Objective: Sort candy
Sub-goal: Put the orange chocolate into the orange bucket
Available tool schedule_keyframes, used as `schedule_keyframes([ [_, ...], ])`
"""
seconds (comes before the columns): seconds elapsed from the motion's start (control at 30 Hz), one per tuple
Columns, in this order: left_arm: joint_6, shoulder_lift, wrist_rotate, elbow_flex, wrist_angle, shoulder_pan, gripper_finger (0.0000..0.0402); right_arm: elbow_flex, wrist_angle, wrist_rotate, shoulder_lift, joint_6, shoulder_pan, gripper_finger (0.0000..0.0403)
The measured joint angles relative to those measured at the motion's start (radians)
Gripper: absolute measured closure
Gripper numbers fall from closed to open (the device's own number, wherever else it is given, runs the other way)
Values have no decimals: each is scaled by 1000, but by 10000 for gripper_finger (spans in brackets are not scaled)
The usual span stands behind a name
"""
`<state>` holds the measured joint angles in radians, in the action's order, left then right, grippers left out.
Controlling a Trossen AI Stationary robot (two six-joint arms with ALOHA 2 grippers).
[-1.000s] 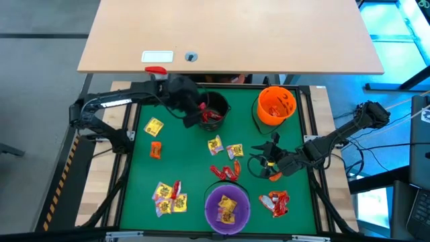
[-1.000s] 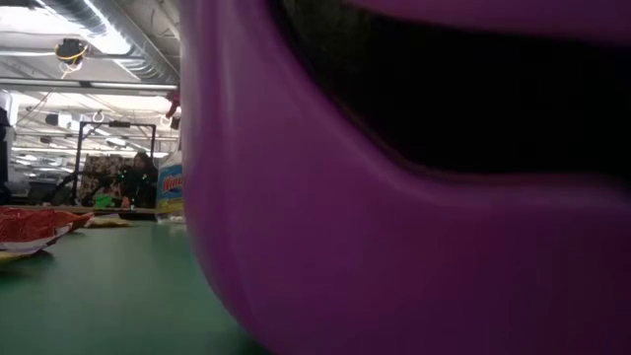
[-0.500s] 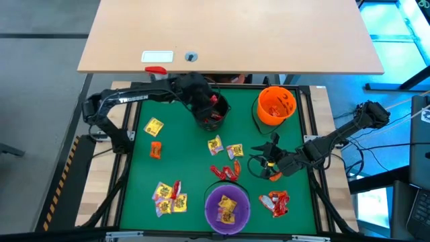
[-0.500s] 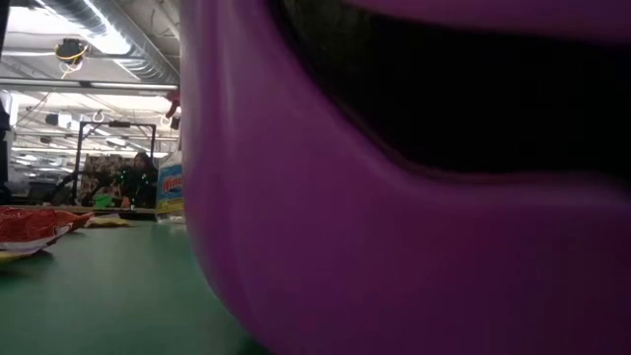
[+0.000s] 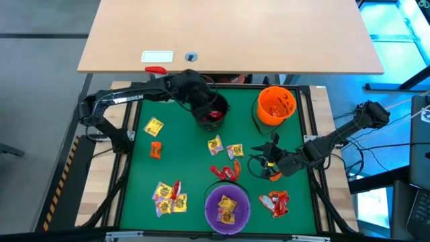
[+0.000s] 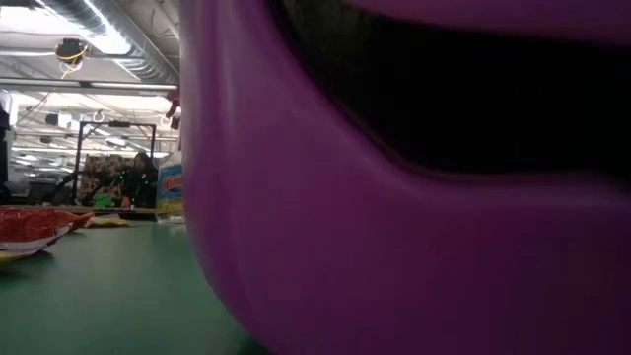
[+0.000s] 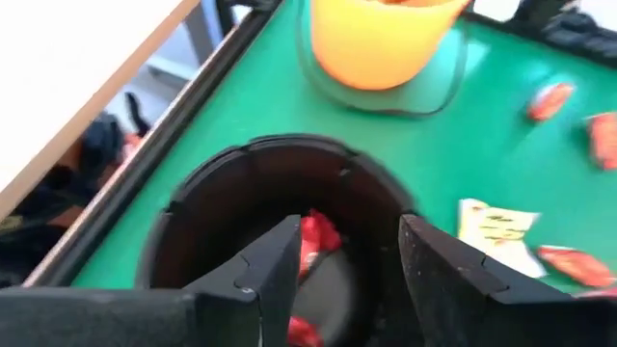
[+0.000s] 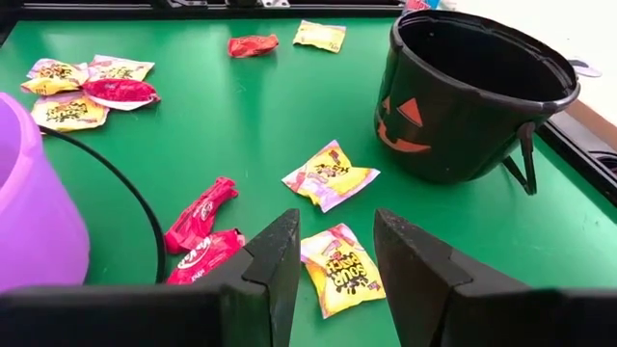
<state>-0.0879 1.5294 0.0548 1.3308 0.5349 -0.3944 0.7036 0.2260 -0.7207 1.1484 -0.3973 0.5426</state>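
My left end effector (image 7: 339,253) hangs just over the mouth of the black bucket (image 5: 212,111) at the back of the green desk (image 5: 181,144), fingers apart and holding nothing — red candy (image 7: 316,238) lies on the bucket's floor right below them. My right end effector (image 8: 333,253) waits well above the desk on the right side, fingers also apart and empty, pointed toward two yellow packets (image 8: 331,173) that lie just in front of the bucket.

The rest of the candy is scattered: a yellow packet (image 5: 154,126) and an orange one (image 5: 155,149) on the left, red ones (image 5: 225,171) near the middle, a yellow and red cluster (image 5: 168,197) at the front left, and more red (image 5: 276,202) at the front right. The purple bowl (image 5: 227,208) at the front holds yellow candy — the orange bucket (image 5: 276,105) at the back right holds orange pieces.
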Motion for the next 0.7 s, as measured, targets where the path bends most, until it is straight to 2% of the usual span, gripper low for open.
schedule_keyframes([
  [0.2, -10, -65, -8, 0, 32, 74, 238, 0, 0, 27, 0, -22, 0, 272],
  [0.43, -66, -152, -112, 0, 133, 201, 239, 0, 0, 43, 0, -44, 0, 272],
  [0.53, -126, -156, -163, 0, 182, 278, 239, 0, -1, 52, 0, -68, 0, 272],
  [0.7, -141, -150, -280, -6, 183, 422, 239, 0, -2, 53, 0, -96, 0, 272],
])
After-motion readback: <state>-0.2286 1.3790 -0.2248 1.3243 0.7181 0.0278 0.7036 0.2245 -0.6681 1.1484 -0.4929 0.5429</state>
